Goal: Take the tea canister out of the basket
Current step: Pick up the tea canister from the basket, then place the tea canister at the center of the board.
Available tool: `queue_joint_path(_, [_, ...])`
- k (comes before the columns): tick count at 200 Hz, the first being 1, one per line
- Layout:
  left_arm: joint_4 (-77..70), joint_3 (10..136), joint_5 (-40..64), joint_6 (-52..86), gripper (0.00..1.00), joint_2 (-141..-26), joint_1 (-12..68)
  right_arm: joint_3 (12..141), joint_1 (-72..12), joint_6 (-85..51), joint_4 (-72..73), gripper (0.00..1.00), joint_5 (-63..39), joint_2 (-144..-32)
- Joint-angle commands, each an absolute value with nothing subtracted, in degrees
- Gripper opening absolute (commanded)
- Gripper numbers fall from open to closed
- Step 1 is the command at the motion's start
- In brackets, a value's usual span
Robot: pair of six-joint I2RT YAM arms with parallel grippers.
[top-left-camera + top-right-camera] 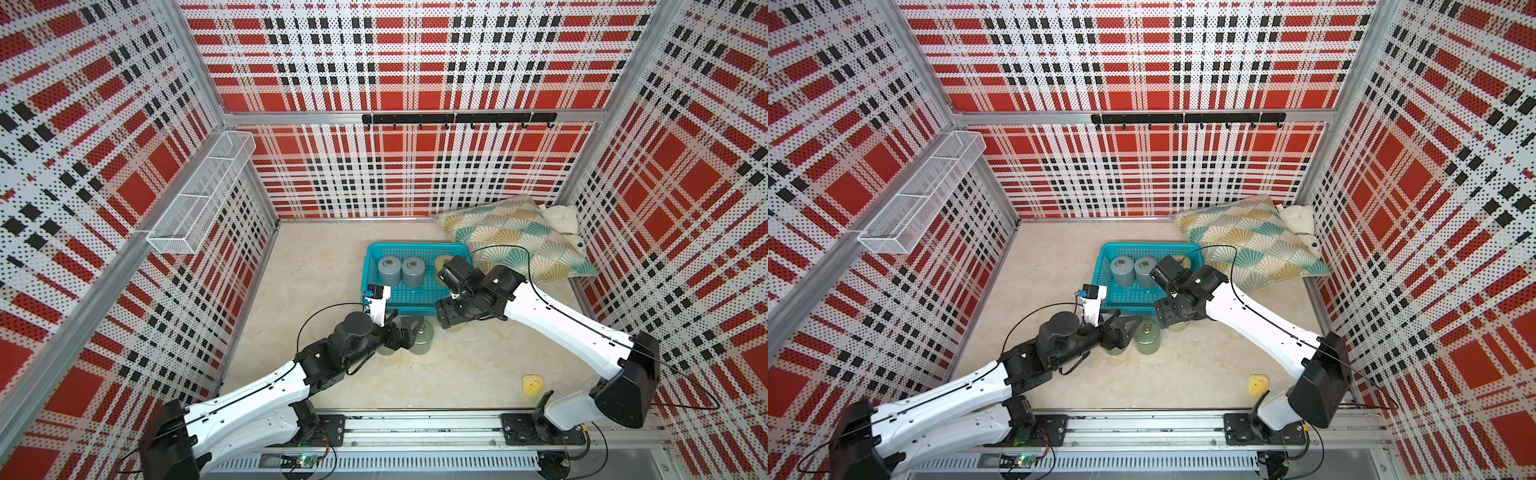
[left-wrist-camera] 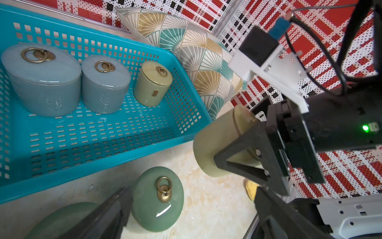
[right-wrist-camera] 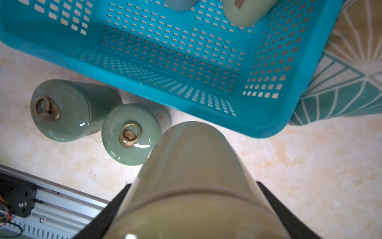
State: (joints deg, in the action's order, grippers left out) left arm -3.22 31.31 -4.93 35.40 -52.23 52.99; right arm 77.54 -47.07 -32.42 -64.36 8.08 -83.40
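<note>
Left gripper (image 1: 409,332) gapes wide by two glossy green jars (image 3: 130,134) on the marbled floor (image 1: 457,374). The perforated turquoise plastic basket (image 1: 415,248) holds three ring-lidded cylinders (image 2: 103,87). Right gripper (image 3: 193,186) clamps the smooth olive glazed canister (image 3: 192,157), outside the basket and just off its near rim.

You have three canisters (image 2: 105,82) along the back of the basket (image 2: 82,132), two canisters (image 3: 130,134) on the table (image 1: 457,374) just before it, a pillow (image 1: 515,241) to its right.
</note>
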Motion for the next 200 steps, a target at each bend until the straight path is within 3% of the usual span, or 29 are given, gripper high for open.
queue_joint_path(1, [-2.2, 31.9, -5.4, 35.3, 1.00, -51.8, 53.5, 74.3, -48.0, -35.5, -61.0, 0.65, 8.7, -80.1])
queue_joint_path(44, [-1.3, 32.4, -5.9, 35.4, 0.99, -52.3, 53.6, 65.9, -48.0, -36.0, -54.2, 0.66, 7.4, -79.7])
queue_joint_path(200, [-0.3, 32.7, -6.6, 35.0, 1.00, -54.1, 53.7, 56.4, -43.6, -32.8, -40.9, 0.65, 4.6, -88.1])
